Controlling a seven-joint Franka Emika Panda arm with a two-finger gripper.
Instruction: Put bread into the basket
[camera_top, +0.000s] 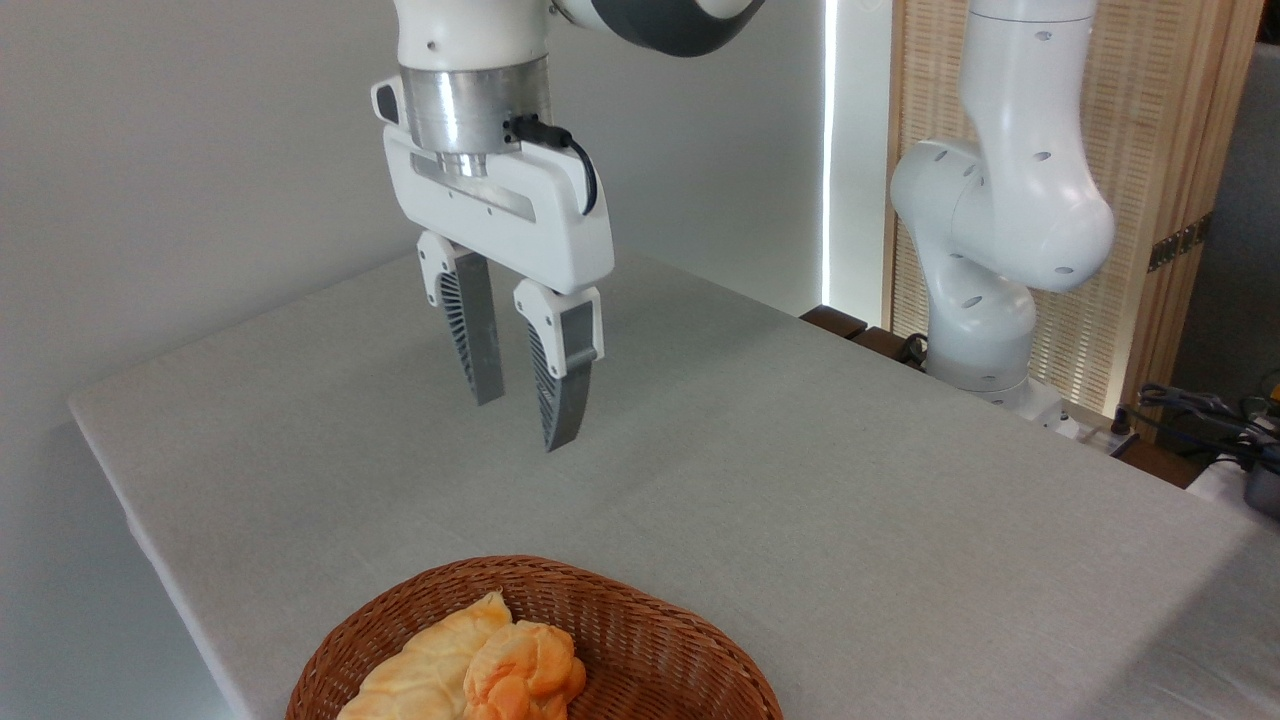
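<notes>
The bread (525, 672), a small round orange-golden bun with a knotted top, lies inside the reddish-brown wicker basket (660, 640) at the bottom edge of the picture. It rests against a longer, paler yellow pointed loaf (430, 665) in the same basket. My gripper (520, 423) hangs well above the table, behind and above the basket. Its two grey fingers point down, are open, and hold nothing.
The basket sits near the front left edge of the grey cloth-covered table (800, 480). The arm's white base (990, 330) stands at the table's far right side. Cables and a dark object (1230, 430) lie beyond the right edge.
</notes>
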